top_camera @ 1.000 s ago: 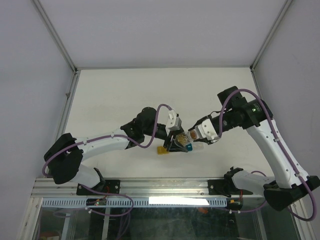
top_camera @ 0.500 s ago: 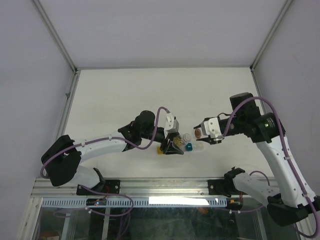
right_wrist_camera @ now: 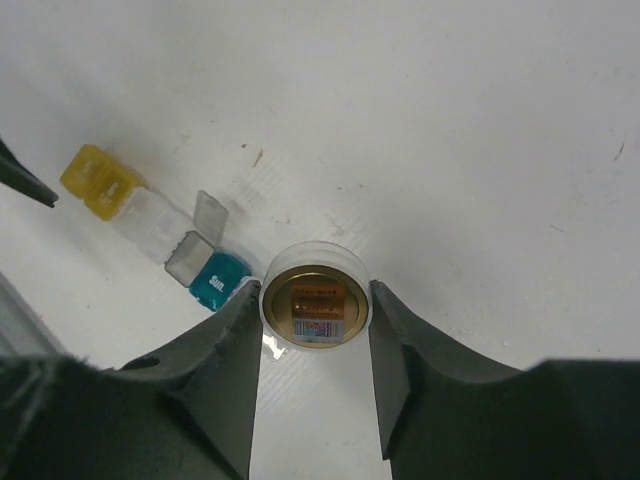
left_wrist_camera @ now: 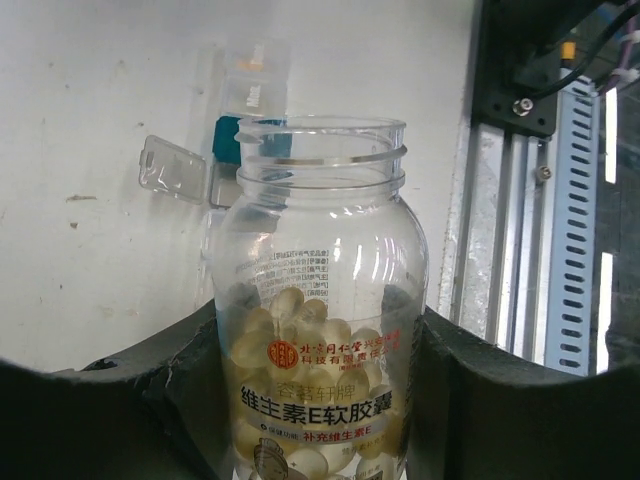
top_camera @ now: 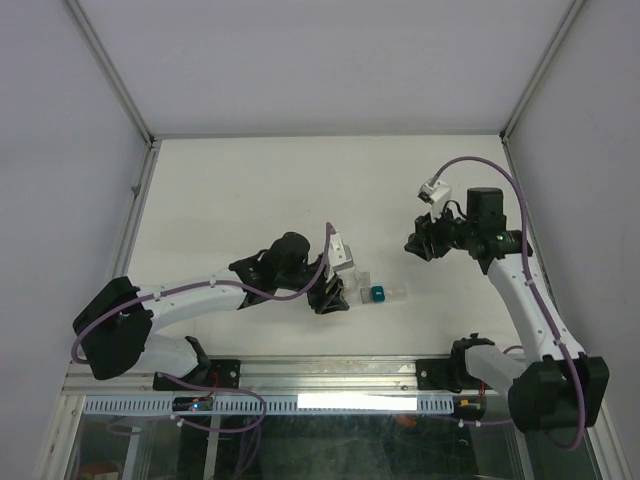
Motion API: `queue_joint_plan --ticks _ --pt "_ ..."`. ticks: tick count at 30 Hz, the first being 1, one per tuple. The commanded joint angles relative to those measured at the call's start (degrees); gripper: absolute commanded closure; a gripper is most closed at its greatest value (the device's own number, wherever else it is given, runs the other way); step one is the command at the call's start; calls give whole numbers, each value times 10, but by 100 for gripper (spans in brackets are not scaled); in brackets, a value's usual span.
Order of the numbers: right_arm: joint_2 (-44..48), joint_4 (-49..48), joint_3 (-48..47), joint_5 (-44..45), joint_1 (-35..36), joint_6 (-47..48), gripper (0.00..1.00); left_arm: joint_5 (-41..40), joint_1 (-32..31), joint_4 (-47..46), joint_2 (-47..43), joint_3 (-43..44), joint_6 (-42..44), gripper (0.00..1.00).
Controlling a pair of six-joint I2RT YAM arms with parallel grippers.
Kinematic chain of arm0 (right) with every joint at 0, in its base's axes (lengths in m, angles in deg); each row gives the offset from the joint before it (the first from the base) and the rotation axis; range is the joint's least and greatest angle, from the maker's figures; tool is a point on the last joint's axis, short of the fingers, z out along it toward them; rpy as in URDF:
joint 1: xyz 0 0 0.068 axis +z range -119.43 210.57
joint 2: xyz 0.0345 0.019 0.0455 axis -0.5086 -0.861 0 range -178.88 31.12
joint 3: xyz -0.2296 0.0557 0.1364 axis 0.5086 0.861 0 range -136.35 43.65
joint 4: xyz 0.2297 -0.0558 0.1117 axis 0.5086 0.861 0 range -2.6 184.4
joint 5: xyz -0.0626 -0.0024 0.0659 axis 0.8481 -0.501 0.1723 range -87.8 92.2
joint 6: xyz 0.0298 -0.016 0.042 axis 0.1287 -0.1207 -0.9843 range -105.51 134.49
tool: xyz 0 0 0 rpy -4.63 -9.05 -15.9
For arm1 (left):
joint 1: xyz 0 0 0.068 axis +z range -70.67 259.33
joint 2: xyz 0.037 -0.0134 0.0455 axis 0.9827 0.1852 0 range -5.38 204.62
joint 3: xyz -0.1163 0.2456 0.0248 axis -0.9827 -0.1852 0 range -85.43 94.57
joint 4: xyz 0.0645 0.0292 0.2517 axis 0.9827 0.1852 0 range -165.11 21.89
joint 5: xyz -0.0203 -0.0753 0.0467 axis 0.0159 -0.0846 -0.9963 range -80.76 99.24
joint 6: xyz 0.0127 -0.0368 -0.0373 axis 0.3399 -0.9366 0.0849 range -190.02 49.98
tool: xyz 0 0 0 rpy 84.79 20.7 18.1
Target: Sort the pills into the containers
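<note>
Step judged: cap off, pour pending; left hand (left_wrist_camera: pixel 318 380) clamped on open bottle (left_wrist_camera: pixel 320 260) with pills (left_wrist_camera: pixel 290 335) inside, right hand (right_wrist_camera: pixel 315 370) clamped on cap (right_wrist_camera: pixel 315 308) above table (right_wrist_camera: pixel 450 150), and containers (right_wrist_camera: pixel 155 215) lie near bottle mouth, so next needs slow tilt over one open cell.

- Top view: bright, even, diffuse. Table (top_camera: pixel 250 190) near white, only soft shadows under the arms (top_camera: pixel 200 292). Light strip (top_camera: pixel 355 403) on near rail blown out.
- Left wrist: bottle (left_wrist_camera: pixel 320 300) sharp, glare streaks on its clear wall; fingers (left_wrist_camera: pixel 100 420) black, no detail.
- Right wrist: table evenly lit, greyer top-left; fingers (right_wrist_camera: pixel 190 400) dark, soft.
</note>
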Motion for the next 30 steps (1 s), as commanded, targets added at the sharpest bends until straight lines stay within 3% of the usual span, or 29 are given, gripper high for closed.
queue_joint_plan --ticks 1,13,23,30 --pt "-52 -37 -29 31 -14 -27 97 -72 -18 84 28 55 25 100" --pt "-157 -34 -36 25 -45 -17 93 -204 -70 241 165 179 45 100" --pt "-181 -17 -33 11 -57 -17 90 -177 -81 260 179 215 65 100" --pt "-186 -12 -32 8 -57 -14 89 -172 -60 226 167 170 82 100"
